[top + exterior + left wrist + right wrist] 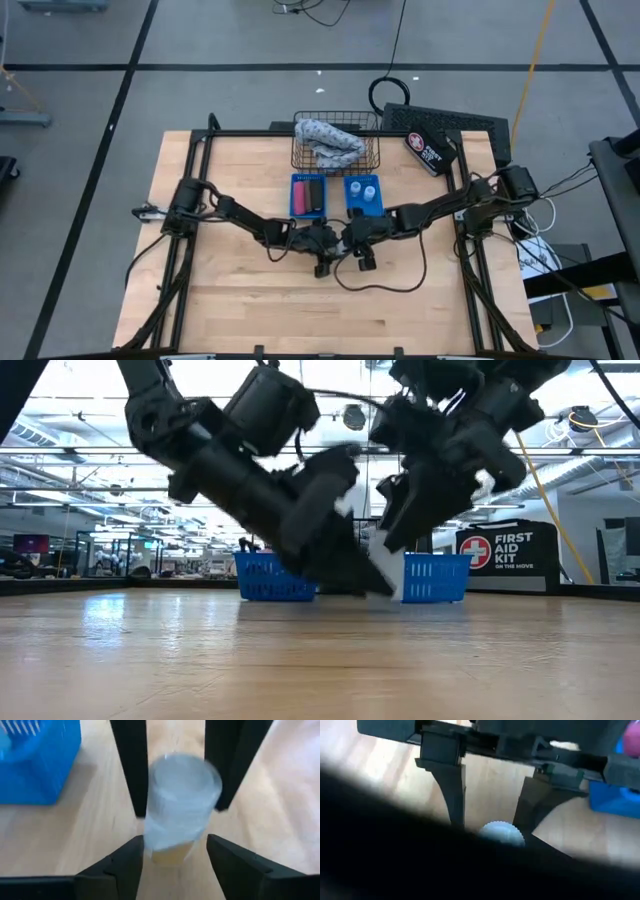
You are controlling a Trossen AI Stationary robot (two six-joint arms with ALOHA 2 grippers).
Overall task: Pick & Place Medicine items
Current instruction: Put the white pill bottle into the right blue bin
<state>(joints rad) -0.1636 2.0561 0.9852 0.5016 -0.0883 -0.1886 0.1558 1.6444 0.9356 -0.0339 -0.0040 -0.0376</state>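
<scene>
Both arms meet near the middle of the wooden surface point(240, 300), just in front of two small blue baskets. Left hand point(322, 262) and right hand point(363, 256) sit close together, nearly touching in the high view.

Left wrist view: a white bottle point(181, 802) with a ribbed cap stands between the left hand's point(175, 857) own fingers point(127, 865) and between two other dark fingers point(131, 765) farther off. Left hand is open, with gaps on both sides of the bottle. Whether the far fingers press the bottle is unclear. Right wrist view: the cap of the bottle point(502, 832) shows between two dark fingers; the rest is blocked by a dark blur. The right hand is mostly closed.

Left blue basket point(308, 195) holds a pink piece point(301, 196) and two dark pieces point(315, 195) side by side. Right blue basket point(363, 195) holds two white bottles point(364, 192). Behind them is a wire basket point(335, 140) with a grey-blue cloth point(328, 143) inside. A black first aid pouch point(430, 148) lies to its right, near the surface's far right corner. Low view: both arms slant down in front of the blue baskets.
</scene>
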